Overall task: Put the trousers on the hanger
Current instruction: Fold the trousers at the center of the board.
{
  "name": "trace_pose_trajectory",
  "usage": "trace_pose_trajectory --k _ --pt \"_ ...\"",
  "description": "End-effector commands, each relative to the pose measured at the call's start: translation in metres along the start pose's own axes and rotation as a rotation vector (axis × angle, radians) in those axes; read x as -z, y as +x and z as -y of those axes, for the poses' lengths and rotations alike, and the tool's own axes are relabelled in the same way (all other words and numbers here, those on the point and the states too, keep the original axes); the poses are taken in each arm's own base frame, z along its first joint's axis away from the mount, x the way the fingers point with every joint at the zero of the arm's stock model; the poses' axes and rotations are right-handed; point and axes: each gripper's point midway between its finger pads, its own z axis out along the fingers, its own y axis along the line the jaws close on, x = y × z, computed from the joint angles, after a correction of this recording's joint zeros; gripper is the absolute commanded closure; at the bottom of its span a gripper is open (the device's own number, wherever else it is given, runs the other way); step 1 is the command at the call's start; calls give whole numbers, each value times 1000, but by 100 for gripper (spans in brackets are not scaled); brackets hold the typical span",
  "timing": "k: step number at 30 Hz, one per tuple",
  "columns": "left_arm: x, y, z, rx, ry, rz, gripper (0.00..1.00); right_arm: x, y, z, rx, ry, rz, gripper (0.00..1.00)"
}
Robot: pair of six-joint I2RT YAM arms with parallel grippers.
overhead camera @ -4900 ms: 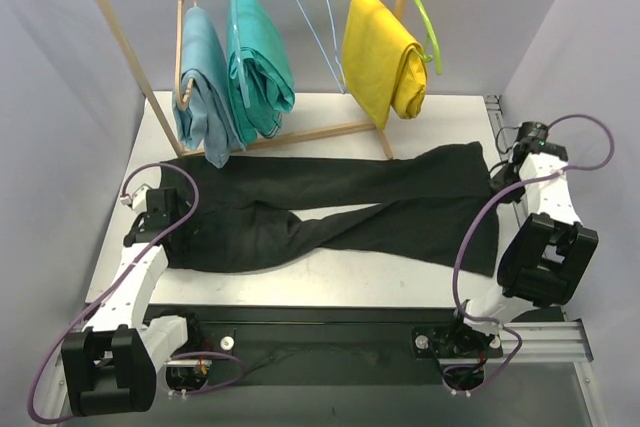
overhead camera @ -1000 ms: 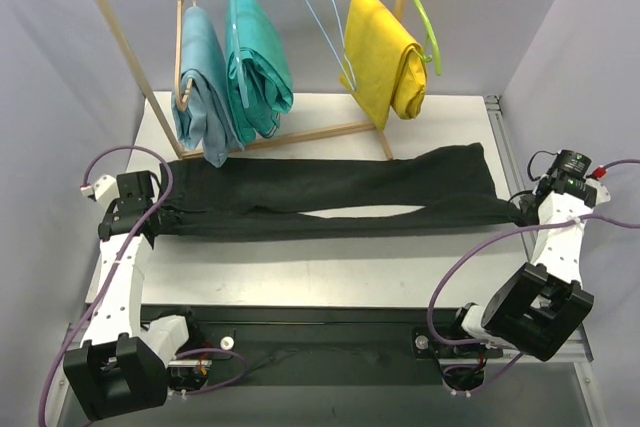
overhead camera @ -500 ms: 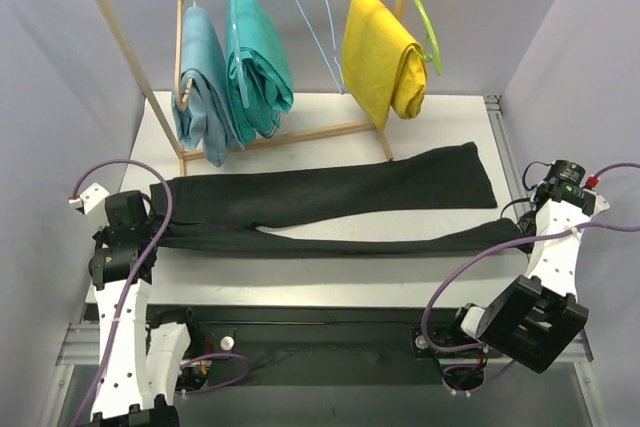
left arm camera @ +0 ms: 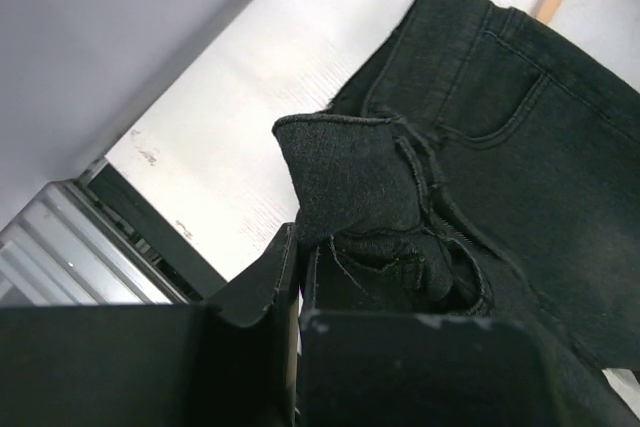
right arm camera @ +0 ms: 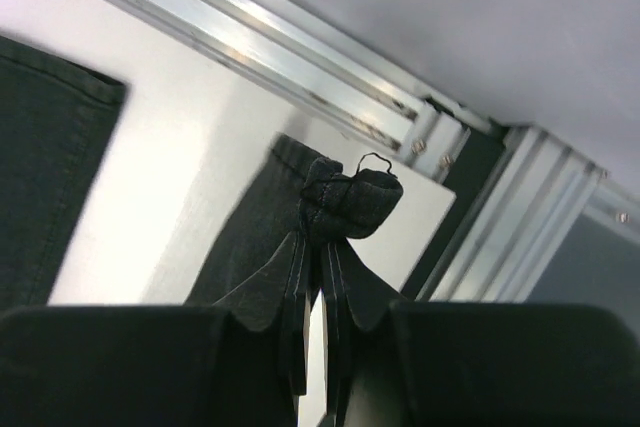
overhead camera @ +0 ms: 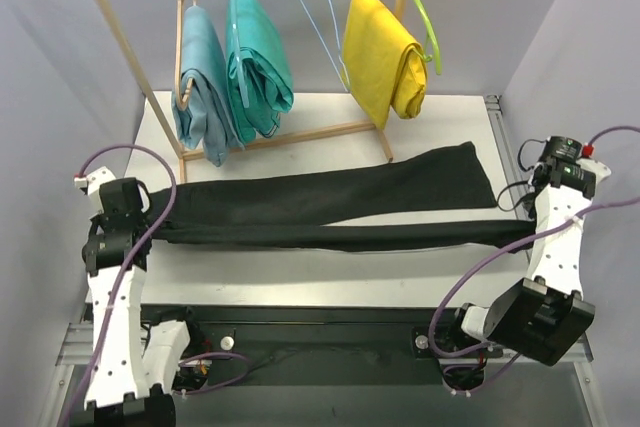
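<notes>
White tabletop (overhead camera: 330,272), alu rail (overhead camera: 497,137) along its rt edge. Black trousers (overhead camera: 330,197) spread across it L-R, btwn the two claws. Waist end is at left claw (overhead camera: 152,231), bunched in its clamped fingers. Near leg runs taut to right claw (overhead camera: 527,230), hem nipped there by table's rt edge; can't tell if that leg touches the top. Far leg lies flat, hem just short of right claw. Wooden rack (overhead camera: 300,135) stands on tabletop w/ its base bar at back, well beyond both claws.
</notes>
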Motion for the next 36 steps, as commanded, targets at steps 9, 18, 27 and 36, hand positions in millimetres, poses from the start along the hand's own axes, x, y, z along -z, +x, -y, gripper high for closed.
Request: trace_pose_trajectory --k 9,18,27,36 --pt "-50 -44 40 -151 -9 -71 100 -10 -74 -57 91 130 219 100" --pt "-110 -58 80 -248 -23 -144 100 -21 -86 -107 227 230 195 100" --pt "-150 -68 119 -286 -14 -177 100 -18 -107 -147 257 238 220 100" --pt "-170 -56 149 -333 -44 -199 100 -42 -110 -182 303 219 193 100"
